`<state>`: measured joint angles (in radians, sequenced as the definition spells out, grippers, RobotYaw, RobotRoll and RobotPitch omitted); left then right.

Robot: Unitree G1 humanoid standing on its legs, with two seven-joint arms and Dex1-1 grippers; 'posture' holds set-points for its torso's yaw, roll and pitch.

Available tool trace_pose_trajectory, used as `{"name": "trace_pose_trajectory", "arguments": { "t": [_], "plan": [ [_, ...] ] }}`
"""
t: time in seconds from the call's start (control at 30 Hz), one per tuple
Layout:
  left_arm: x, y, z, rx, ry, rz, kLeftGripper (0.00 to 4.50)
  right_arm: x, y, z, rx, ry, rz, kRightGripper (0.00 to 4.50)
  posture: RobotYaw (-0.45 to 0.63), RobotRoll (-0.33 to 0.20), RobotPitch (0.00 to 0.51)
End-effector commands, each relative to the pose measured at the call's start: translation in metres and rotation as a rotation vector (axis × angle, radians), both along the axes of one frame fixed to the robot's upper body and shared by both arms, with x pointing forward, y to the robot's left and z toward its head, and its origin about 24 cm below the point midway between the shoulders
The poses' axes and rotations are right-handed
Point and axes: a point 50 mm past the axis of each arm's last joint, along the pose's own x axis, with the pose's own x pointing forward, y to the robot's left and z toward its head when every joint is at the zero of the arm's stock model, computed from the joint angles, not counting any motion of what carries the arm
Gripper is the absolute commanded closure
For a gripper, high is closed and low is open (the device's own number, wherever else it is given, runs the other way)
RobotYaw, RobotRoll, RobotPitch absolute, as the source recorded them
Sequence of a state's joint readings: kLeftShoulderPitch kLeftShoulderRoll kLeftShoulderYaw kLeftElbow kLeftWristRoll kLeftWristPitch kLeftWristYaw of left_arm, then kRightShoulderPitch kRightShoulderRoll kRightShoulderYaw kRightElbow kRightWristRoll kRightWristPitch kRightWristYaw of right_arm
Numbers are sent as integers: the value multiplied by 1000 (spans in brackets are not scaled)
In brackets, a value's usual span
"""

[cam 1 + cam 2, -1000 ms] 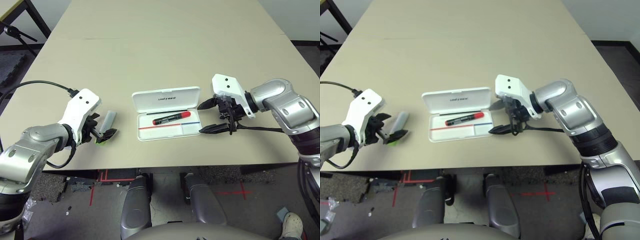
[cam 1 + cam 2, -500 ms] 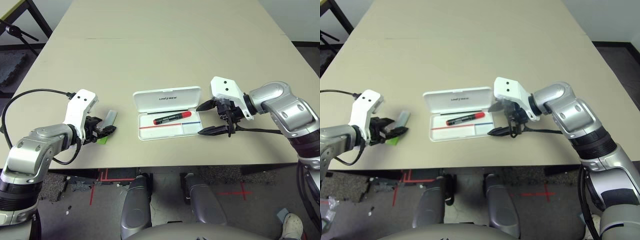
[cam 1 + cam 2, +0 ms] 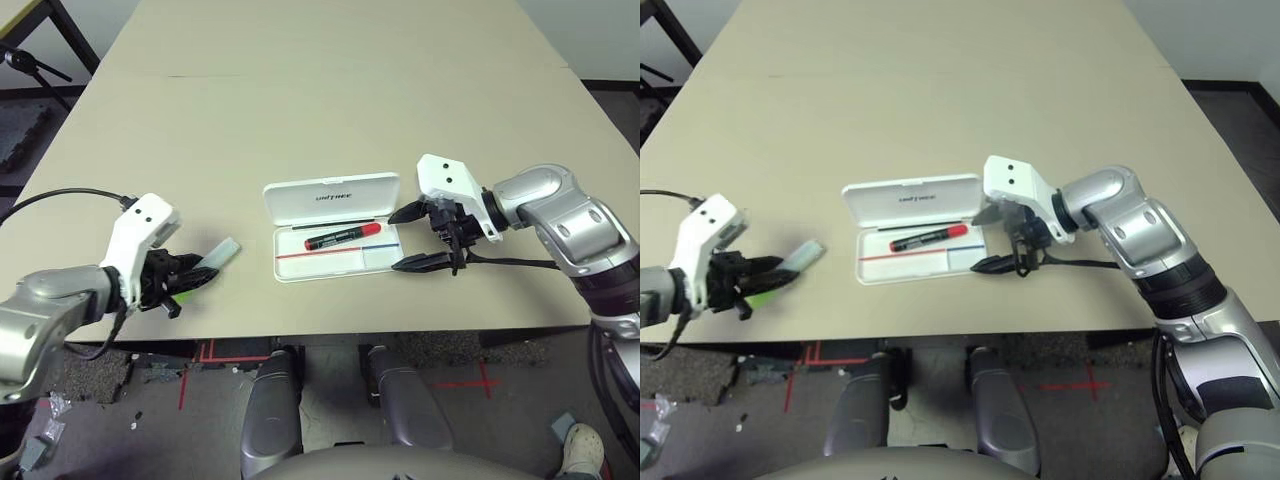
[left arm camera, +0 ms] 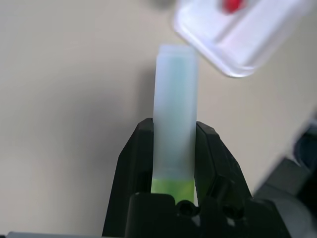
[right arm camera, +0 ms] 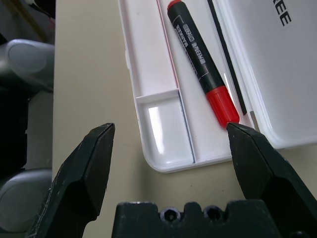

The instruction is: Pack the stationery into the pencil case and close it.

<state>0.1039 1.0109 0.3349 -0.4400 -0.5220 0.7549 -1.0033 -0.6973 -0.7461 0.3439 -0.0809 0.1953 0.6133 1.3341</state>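
Underneath, a beige tabletop point(image 3: 320, 120) meets dark flooring point(image 3: 330, 400) beyond.

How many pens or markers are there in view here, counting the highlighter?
2: the black marker lies in the open case; the highlighter is between the left gripper's fingers, which partly cover it.

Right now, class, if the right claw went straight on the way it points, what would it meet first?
The case, probably at its right end, though the right claw may be high enough to pass over.
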Motion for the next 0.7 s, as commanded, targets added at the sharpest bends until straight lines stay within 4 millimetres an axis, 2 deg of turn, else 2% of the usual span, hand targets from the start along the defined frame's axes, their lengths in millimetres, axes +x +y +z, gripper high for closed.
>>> {"name": "trace_pose_trajectory", "arguments": {
  "t": [0.03,0.1,0.2,0.37,0.53,0.7],
  "plan": [
    [-6,-5,14,5,-15,-108,3411,-2,-3,-1,-26,-6,4,0,3,0,227],
    [-7,-11,19,5,-19,-158,3410,-2,-5,-1,-31,-8,0,0,3,0,227],
    [-7,-34,22,25,-9,-278,3411,0,-8,0,-38,-16,-27,0,-5,0,222],
    [0,-57,30,81,-53,-400,3411,2,-20,5,-45,-18,-65,0,-5,0,222],
    [10,-72,31,141,-72,-450,3411,1,-32,8,-51,-12,-96,0,-20,0,217],
    [20,-89,27,148,-93,-490,3410,-8,-47,13,-1,31,-94,0,-34,0,216]
  ]
}}
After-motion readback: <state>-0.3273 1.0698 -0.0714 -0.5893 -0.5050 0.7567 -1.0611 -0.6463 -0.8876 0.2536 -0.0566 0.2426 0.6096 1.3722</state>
